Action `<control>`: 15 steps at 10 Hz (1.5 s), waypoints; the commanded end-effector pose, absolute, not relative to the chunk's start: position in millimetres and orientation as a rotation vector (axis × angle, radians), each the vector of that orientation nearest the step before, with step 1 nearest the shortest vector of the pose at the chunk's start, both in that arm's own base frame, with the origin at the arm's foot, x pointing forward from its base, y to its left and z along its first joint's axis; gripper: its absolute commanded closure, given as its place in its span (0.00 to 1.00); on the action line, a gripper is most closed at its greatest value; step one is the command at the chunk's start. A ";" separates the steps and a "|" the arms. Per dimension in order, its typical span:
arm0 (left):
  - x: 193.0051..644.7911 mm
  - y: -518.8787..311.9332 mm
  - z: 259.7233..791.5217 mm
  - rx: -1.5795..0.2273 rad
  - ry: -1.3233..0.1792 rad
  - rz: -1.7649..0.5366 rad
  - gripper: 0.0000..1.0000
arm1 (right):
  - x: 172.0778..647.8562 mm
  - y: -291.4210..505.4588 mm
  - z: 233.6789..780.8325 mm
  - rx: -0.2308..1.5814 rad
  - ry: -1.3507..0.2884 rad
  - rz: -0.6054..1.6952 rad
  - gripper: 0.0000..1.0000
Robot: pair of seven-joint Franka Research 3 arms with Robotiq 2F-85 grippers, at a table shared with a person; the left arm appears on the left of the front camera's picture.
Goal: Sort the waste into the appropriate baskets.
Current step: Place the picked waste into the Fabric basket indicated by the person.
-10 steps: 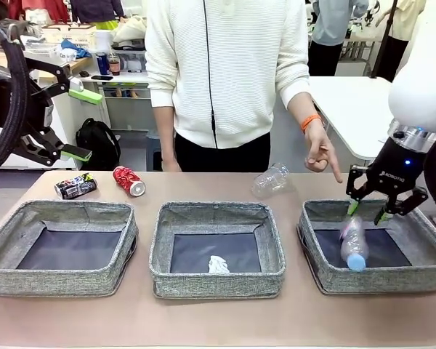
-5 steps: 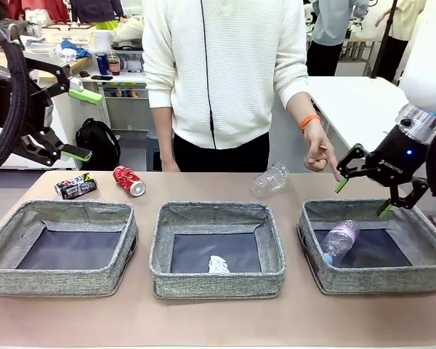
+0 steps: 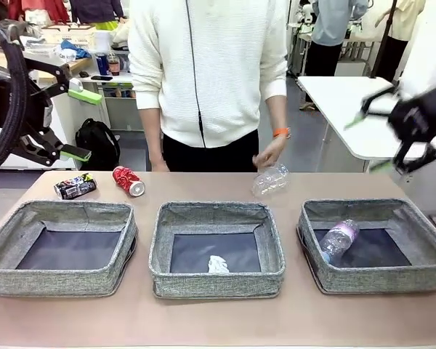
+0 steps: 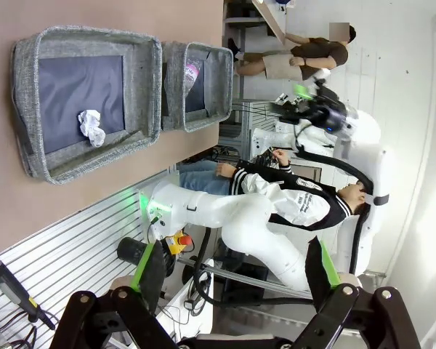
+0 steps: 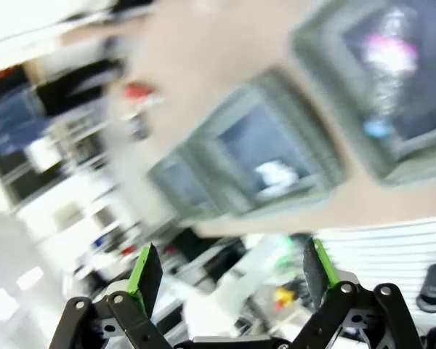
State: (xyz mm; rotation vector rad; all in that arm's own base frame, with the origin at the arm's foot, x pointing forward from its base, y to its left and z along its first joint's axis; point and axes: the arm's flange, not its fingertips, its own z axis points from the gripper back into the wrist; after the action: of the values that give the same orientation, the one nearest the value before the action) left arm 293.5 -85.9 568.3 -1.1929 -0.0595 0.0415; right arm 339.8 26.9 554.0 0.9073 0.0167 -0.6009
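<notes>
The middle basket (image 3: pixel 216 212) is a shallow rectangle of grey woven fabric with soft upright walls and a dark flat bottom, set on the smooth tan table (image 3: pixel 218 320). On its floor, near the front wall, lies the small crumpled white paper ball (image 3: pixel 218 265), creased and irregular.

Two alike trays flank it, the left basket (image 3: pixel 58 212) on one side and the right basket (image 3: pixel 374 209) on the other. In the right basket, at the end nearest the middle basket, the small clear bottle (image 3: pixel 338 238) lies tilted on its side, glossy, with a pinkish label and a blue cap.

Just behind the middle basket's far right corner the clear crushed plastic bottle (image 3: pixel 269 179) rests on the table, dented and see-through. The person's hand (image 3: pixel 267 154) hangs just above it; whether it touches, I cannot tell.

Behind and left of the middle basket the red drink can (image 3: pixel 128 181) lies on its side, a shiny cylinder with a silver end. The dark multicoloured can (image 3: pixel 75 186) lies just beyond it, farther left.

The left gripper (image 3: pixel 87 125), black with green pads, hangs high and far left of the middle basket, jaws spread wide, holding nothing. The right gripper (image 3: pixel 368 143), motion-blurred, is in the air up and far right of the middle basket, jaws likewise wide apart and empty.
</notes>
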 end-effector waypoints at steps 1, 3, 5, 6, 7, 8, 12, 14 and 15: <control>293.3 -85.7 569.1 -1.216 -0.066 0.028 0.00 | 326.2 34.6 579.7 1.388 0.036 -0.315 0.00; 293.3 -85.7 569.1 -1.216 -0.066 0.028 0.00 | 332.3 65.1 591.2 1.387 0.090 -0.122 0.00; 293.3 -85.7 569.1 -1.216 -0.066 0.028 0.00 | 349.4 114.8 575.0 1.225 0.191 0.028 0.00; 293.3 -85.7 569.1 -1.216 -0.066 0.028 0.00 | 353.1 129.7 565.0 1.029 0.192 0.028 0.00; 293.3 -85.7 569.1 -1.216 -0.066 0.028 0.00 | 320.4 100.4 587.6 1.338 0.133 -0.068 0.00; 293.3 -85.7 569.1 -1.216 -0.066 0.028 0.00 | 320.4 100.4 587.6 1.338 0.133 -0.068 0.00; 293.3 -85.7 569.1 -1.216 -0.066 0.028 0.00 | 320.4 100.4 587.6 1.338 0.133 -0.068 0.00; 293.3 -85.7 569.1 -1.216 -0.066 0.028 0.00 | 320.4 100.4 587.6 1.338 0.133 -0.068 0.00; 293.3 -85.7 569.1 -1.216 -0.066 0.028 0.00 | 320.4 100.4 587.6 1.338 0.133 -0.068 0.00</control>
State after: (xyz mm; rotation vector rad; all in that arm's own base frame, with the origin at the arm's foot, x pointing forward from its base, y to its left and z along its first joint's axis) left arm 293.6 -85.9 568.2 -1.1927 -0.0595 0.0418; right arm 321.9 99.7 586.3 1.3111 0.1305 -0.0626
